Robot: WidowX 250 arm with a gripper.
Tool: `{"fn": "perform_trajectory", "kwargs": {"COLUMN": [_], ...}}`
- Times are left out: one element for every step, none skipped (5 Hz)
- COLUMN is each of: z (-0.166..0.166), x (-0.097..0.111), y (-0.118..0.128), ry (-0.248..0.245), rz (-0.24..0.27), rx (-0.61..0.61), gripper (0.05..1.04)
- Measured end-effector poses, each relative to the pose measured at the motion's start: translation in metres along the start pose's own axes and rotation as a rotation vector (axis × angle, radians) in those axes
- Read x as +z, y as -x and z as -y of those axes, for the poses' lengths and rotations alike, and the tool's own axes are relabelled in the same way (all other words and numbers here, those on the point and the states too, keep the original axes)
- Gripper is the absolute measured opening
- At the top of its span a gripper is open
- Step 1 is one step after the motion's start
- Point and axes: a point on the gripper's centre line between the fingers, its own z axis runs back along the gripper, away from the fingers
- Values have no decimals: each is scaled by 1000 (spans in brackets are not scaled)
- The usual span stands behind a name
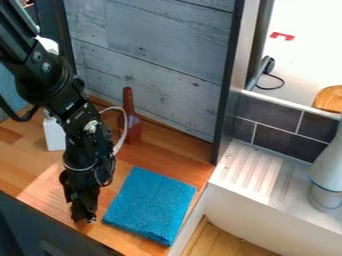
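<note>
Blue and rectangular, a cloth (150, 205) lies flat on the wooden desk (40, 182), toward the front edge. Just beside its near left corner in the view hangs the black tool (84, 218), pointing down over the wood; whether it is open or closed, I can't tell. Behind the cloth, a reddish-brown bottle (131, 127) stands upright near a grey plank panel (153, 60). A white container (55, 136) stands to the left, partly hidden by the arm. To the right is a pale sink unit with a ridged drainboard (250, 172), below dark tiles (274, 135).
</note>
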Motion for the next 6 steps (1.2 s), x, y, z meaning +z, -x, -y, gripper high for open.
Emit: {"fn": "perform_trajectory", "kwargs": {"z": [7, -13, -31, -44, -47, -49], "x": [3, 54, 98, 137, 116, 83], "y": [3, -12, -34, -67, -90, -106], "ry": [57, 72, 82, 74, 113, 136], "rz": [-22, 79, 165, 226, 205, 192], "rx": [-2, 43, 106, 96, 109, 154], "gripper": [548, 548, 548, 548, 548, 548]}}
